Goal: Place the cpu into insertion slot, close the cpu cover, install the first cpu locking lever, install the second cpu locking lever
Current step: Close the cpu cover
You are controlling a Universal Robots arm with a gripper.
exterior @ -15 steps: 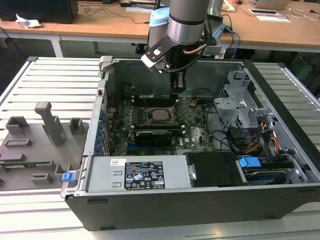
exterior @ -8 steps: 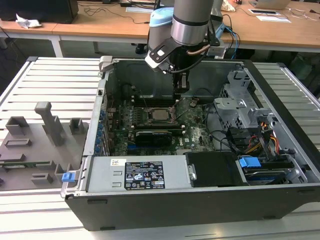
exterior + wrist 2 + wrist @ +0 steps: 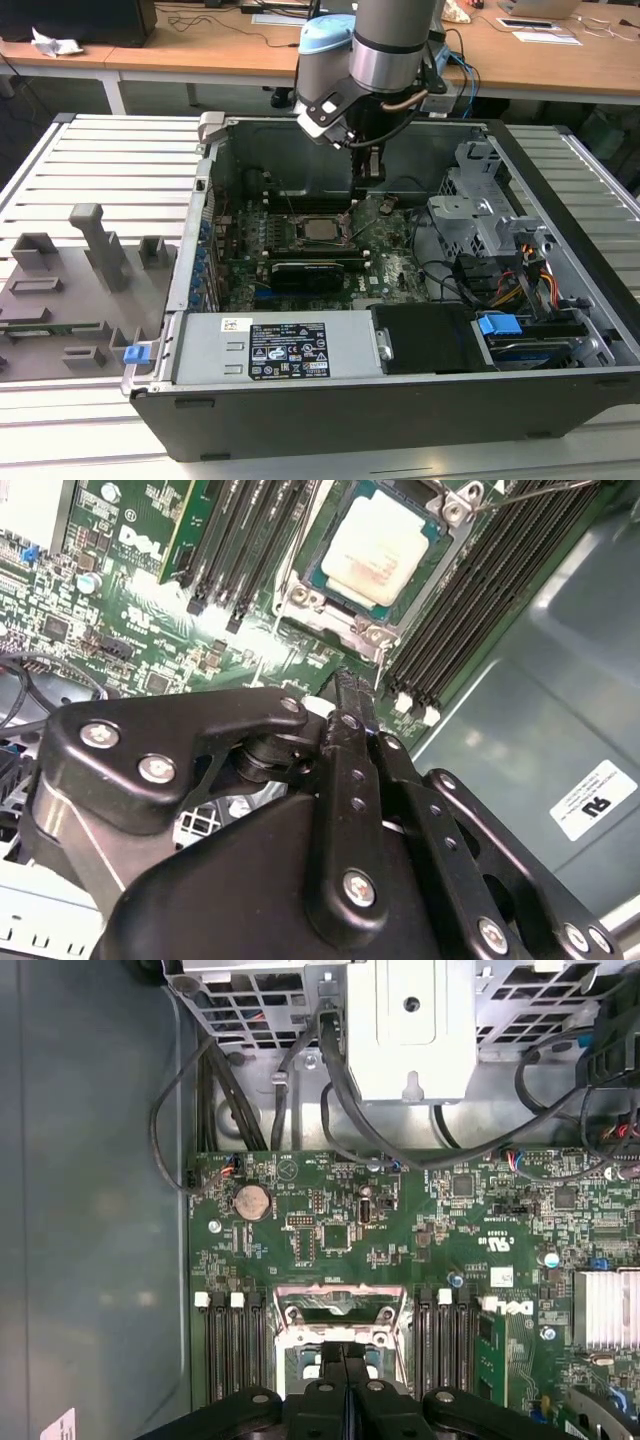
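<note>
Cpu (image 3: 375,550) lies seated in its socket (image 3: 300,598), so placing looks done. Cover (image 3: 340,1292) looks raised at the socket's edge, not yet shut. Gripper (image 3: 345,685) hovers beside it, fingers pressed together, holding nothing.

Bright, even room light falls on the open computer case (image 3: 400,420), apparently from overhead. In the exterior view the far part of the board (image 3: 395,262) lies in shade below the arm (image 3: 395,45). In the second wrist view the chip (image 3: 375,550) glares pale, almost washed out, while the black gripper (image 3: 345,688) is dark, with small glints on its screws.
</note>
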